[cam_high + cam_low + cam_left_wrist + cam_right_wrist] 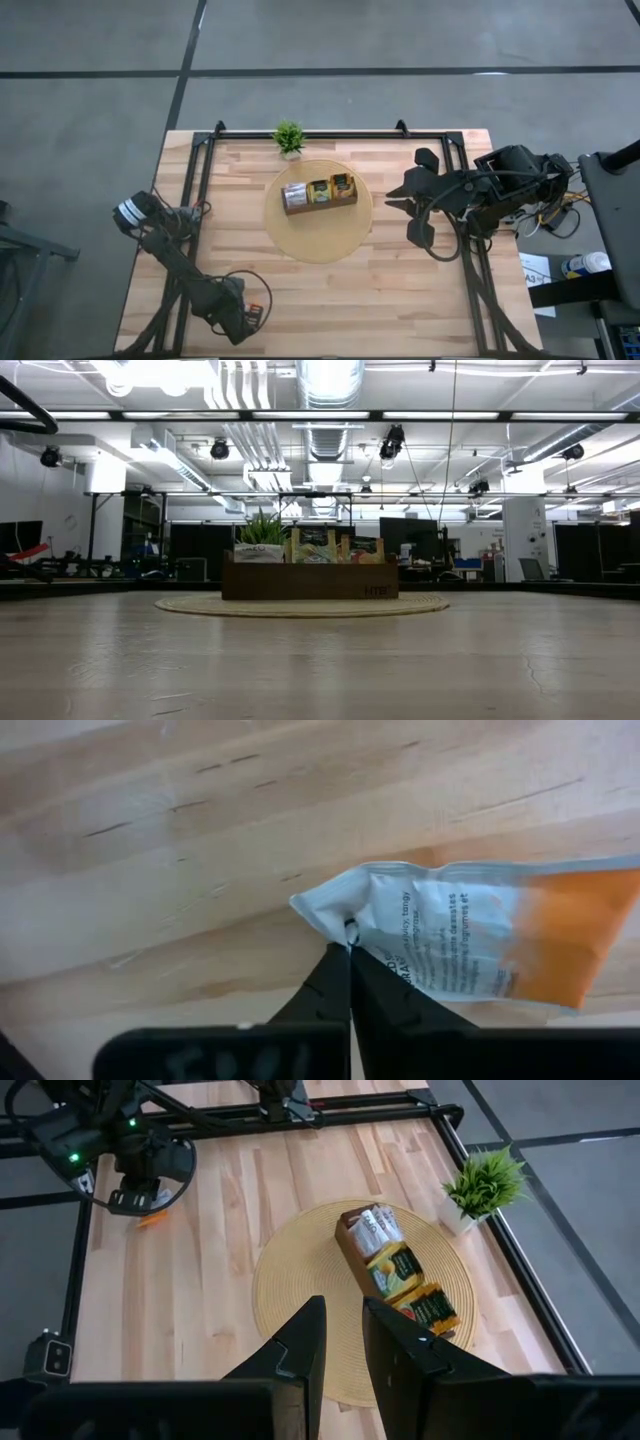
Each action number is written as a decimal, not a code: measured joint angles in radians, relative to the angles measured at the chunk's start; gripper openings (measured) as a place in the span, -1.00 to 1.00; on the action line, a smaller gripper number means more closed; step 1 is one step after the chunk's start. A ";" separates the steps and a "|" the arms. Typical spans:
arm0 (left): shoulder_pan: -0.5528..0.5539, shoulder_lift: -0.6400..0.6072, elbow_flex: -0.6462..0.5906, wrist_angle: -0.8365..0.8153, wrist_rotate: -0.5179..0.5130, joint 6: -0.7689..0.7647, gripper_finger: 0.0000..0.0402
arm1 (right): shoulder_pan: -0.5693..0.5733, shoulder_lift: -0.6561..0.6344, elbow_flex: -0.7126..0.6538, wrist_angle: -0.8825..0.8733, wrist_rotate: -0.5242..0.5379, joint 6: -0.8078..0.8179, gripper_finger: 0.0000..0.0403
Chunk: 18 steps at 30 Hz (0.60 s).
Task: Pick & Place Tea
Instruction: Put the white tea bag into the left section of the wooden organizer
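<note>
Left gripper (349, 945) pinched tight on the corner of a white-and-orange tea sachet (470, 935) lying on the table (150, 870) right ahead of its fingertips, pickup just secured, carry to the tray (318, 200) yet to come, right gripper (343, 1330) waiting narrowly parted.
</note>
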State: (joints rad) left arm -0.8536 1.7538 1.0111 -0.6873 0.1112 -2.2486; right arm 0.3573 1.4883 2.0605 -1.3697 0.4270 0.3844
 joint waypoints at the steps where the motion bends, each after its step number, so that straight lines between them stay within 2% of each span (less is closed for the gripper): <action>1: 0.000 -0.005 0.000 -0.001 0.000 0.000 -0.99 | 0.000 0.000 0.000 0.000 0.000 0.000 -0.66; 4: 0.001 -0.035 -0.002 -0.009 -0.012 0.000 -1.00 | 0.000 0.000 0.000 0.000 0.000 0.000 -0.66; 11: 0.011 -0.161 -0.004 -0.067 -0.126 0.027 -1.00 | 0.000 0.000 0.000 0.000 0.002 -0.003 -0.66; 18: 0.051 -0.294 -0.004 -0.095 -0.298 0.131 -1.00 | 0.000 0.000 0.000 0.000 0.002 0.000 -0.66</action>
State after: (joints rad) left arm -0.8023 1.4600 1.0073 -0.7823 -0.1864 -2.1181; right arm 0.3573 1.4883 2.0605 -1.3701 0.4290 0.3846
